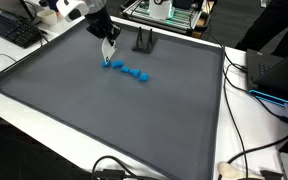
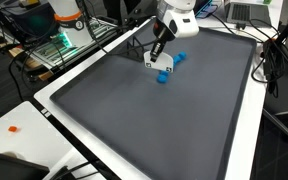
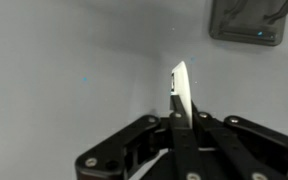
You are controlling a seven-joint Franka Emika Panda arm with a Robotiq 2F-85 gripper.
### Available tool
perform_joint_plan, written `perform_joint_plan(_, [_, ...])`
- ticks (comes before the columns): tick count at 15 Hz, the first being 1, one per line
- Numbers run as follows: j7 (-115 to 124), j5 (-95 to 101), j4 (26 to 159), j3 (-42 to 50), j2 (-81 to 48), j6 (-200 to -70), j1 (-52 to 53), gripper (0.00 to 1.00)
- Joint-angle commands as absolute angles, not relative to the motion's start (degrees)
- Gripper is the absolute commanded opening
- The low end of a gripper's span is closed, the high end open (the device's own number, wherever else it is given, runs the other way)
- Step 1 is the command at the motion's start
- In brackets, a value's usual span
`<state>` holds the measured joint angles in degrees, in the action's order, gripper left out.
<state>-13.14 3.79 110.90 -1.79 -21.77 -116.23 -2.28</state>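
The thin white flat piece (image 3: 182,88) sits edge-on between the fingers of the end effector (image 3: 176,118). In the wrist view we see the end effector clenched on it, with most of the piece sticking out past the fingertips above the dark grey rectangular mat (image 3: 74,70).

In both exterior views we find the end effector (image 1: 106,45) (image 2: 156,50) low over the far part of the mat (image 1: 104,120) (image 2: 164,130), the white piece (image 1: 108,52) (image 2: 149,63) at its tip. A short row of small bright blue blocks (image 1: 129,72) (image 2: 165,72) lies on the mat just beside the piece. We cannot tell whether the piece touches the blocks or the mat.

The mat lies on a white table (image 1: 234,130). In an exterior view a small black stand (image 1: 144,42) rises at the mat's far edge, near the end effector, and a black keyboard (image 1: 14,32) rests on the table well apart from it.
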Motion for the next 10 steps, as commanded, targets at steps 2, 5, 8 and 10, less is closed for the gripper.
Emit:
perform_joint_plan(2, [-4.27,-2.98,115.91,-1.07,-16.55,-115.39,-2.37,0.01])
perform_joint_plan(5, [2.61,-6.95,118.14,-0.84,-13.99,-114.21,-1.94,0.01])
perform_joint_plan(8, [9.0,-11.29,120.84,-0.66,-11.31,-113.65,-1.76,0.01])
perform_joint_plan(10, [12.98,-14.39,122.95,-0.53,-9.6,-114.04,-1.71,0.01])
